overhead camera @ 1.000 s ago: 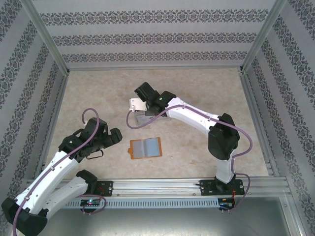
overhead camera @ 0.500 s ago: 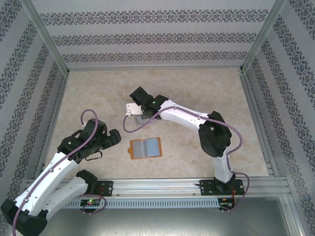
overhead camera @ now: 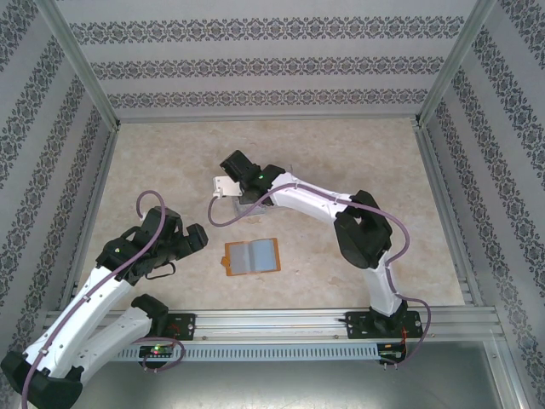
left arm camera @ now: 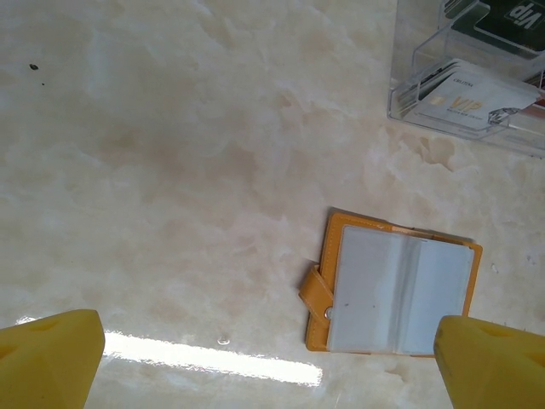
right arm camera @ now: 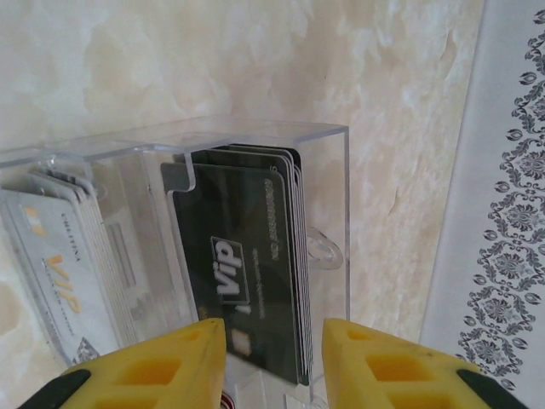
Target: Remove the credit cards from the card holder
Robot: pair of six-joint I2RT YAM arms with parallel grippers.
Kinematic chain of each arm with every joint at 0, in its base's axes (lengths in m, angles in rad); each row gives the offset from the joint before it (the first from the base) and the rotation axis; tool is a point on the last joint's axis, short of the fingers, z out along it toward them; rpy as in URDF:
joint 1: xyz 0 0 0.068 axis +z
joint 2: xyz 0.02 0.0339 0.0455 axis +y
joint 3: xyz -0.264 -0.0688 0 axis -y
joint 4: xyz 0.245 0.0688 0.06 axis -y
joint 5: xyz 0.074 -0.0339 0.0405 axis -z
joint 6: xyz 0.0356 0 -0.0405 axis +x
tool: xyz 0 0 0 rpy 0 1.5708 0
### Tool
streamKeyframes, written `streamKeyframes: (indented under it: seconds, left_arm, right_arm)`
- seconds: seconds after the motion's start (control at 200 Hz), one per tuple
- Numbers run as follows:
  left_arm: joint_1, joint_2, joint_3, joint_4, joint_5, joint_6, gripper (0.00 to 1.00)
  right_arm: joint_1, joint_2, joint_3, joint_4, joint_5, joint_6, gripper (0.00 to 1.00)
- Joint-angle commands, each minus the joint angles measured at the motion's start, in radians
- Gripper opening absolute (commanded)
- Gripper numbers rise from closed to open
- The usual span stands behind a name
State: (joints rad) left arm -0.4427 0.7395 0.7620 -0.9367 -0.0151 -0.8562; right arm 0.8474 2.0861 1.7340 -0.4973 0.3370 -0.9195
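The orange-tan card holder lies open and flat on the table, its grey-blue sleeves facing up and its snap strap out to the side. Credit cards stand in a clear plastic tray: a black VIP stack in one compartment, silver VIP cards in the one beside it. My right gripper hovers just over the black stack, open, fingers apart and holding nothing. My left gripper is wide open left of the card holder, above bare table.
The tray sits mid-table, beyond the card holder. Patterned walls and metal posts close in the marble-look table on three sides. A rail with both arm bases runs along the near edge.
My right gripper has shifted a little left over the tray and its jaws have parted. The left arm has barely moved. The card holder has not moved.
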Motion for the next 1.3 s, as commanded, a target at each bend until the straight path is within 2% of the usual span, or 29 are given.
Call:
streamKeyframes:
  seconds: [0.0,0.26,0.485,0.605,0.679,0.774,0.869,0.924,1.109,1.184,1.299]
  left_arm:
    - [0.015,-0.009,0.003,-0.039,0.013,0.003,1.0]
    - [0.025,-0.002,-0.006,-0.022,0.024,0.005,1.0]
    - [0.03,0.01,-0.017,0.004,0.039,0.009,1.0]
    - [0.03,0.023,-0.024,0.031,0.037,0.016,1.0]
    - [0.031,0.031,-0.024,0.051,0.031,0.026,1.0]
    - [0.032,0.049,-0.021,0.081,0.027,0.037,1.0]
    - [0.033,0.081,-0.008,0.104,0.006,0.044,1.0]
    - [0.034,0.102,0.006,0.107,-0.025,0.048,1.0]
    - [0.037,0.159,0.055,0.12,-0.227,0.078,1.0]
    - [0.037,0.163,0.045,0.165,-0.321,0.112,1.0]
    - [0.038,0.158,0.003,0.255,-0.516,0.166,1.0]
  right_arm:
    - [-0.017,0.019,0.034,0.024,0.024,0.04,0.36]
    - [-0.022,0.014,0.044,0.031,0.033,0.07,0.38]
    - [-0.022,-0.045,0.063,0.02,0.061,0.19,0.43]
    - [-0.021,-0.117,0.037,0.019,0.079,0.31,0.53]
    - [-0.021,-0.18,-0.008,0.031,0.1,0.401,0.54]
    - [-0.022,-0.282,-0.105,0.062,0.128,0.517,0.56]
    - [-0.03,-0.408,-0.232,0.096,0.14,0.645,0.63]
    - [-0.037,-0.488,-0.308,0.111,0.142,0.712,0.64]
    - [-0.102,-0.77,-0.598,0.171,0.159,0.894,0.84]
    - [-0.143,-0.879,-0.713,0.206,0.163,0.932,0.98]
    - [-0.217,-1.025,-0.869,0.266,0.159,0.933,0.98]
